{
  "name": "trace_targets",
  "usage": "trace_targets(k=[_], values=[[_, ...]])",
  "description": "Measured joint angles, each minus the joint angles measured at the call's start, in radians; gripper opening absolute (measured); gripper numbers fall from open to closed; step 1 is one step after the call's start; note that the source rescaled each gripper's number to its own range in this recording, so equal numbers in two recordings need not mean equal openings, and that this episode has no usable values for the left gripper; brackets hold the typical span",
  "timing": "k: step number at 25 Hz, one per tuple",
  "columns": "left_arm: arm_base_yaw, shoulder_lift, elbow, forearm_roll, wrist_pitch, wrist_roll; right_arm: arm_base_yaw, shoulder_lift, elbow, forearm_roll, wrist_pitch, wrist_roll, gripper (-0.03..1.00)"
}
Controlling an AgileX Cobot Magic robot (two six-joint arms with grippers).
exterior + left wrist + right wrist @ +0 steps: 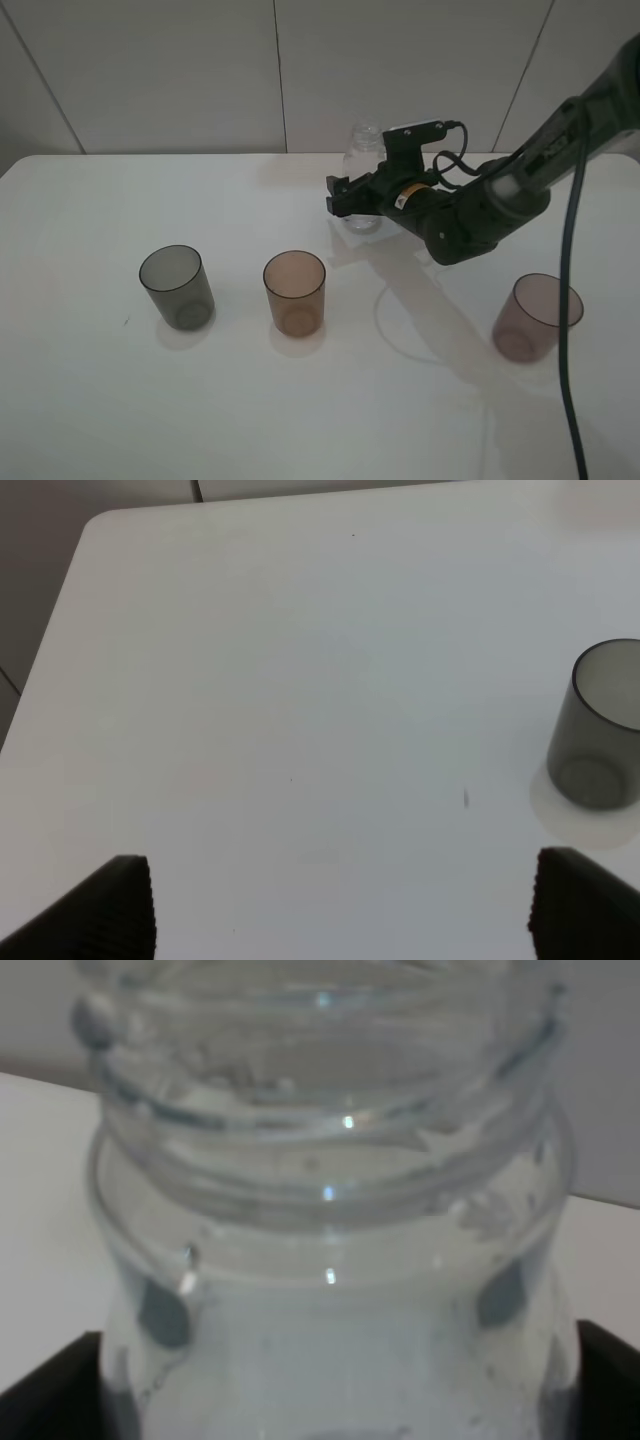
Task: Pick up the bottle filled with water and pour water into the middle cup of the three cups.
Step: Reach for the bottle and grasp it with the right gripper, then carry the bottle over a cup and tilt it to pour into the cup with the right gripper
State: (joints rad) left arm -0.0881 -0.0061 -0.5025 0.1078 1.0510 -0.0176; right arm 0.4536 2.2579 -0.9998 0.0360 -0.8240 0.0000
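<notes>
Clear plastic bottle (364, 148) upright on the white table (80, 400), toward the far edge. Long axis vertical, open threaded neck pointing straight up, base flat on the surface. Level of the water hard to read through the clear wall. Flanked on the body by the right gripper (342, 195), reaching in from the right with jaws spread wide, one dark fingertip (50, 1390) at each side of the body in the right wrist view. Impossible to tell whether pressing on the plastic or only just beside it. Nearer the camera, three cups in a row, all upright, mouths up: grey cup (177, 287) on the left, amber-brown middle cup (295, 292) near the bottle and in front of it, mauve cup (535, 318) on the right, well apart. Over bare table near the grey cup, left gripper (340, 910), jaws wide apart, gripping nothing.
</notes>
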Motion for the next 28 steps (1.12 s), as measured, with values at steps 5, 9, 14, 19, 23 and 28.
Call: trace_targets(k=[5,9,14,19,23,28], values=[[0.0,0.0,0.0,0.0,0.0,0.0,0.0,0.001,-0.011,0.007,0.002,-0.005,0.51],[0.0,0.0,0.0,0.0,0.0,0.0,0.0,0.001,-0.012,0.016,0.002,-0.007,0.03],[0.0,0.0,0.0,0.0,0.0,0.0,0.0,0.001,-0.012,0.016,0.002,-0.008,0.03],[0.0,0.0,0.0,0.0,0.0,0.0,0.0,0.001,-0.012,0.016,0.002,-0.009,0.03],[0.0,0.0,0.0,0.0,0.0,0.0,0.0,0.0,-0.012,0.01,0.005,-0.009,0.03],[0.0,0.0,0.0,0.0,0.0,0.0,0.0,-0.066,-0.011,-0.013,0.127,-0.01,0.03]])
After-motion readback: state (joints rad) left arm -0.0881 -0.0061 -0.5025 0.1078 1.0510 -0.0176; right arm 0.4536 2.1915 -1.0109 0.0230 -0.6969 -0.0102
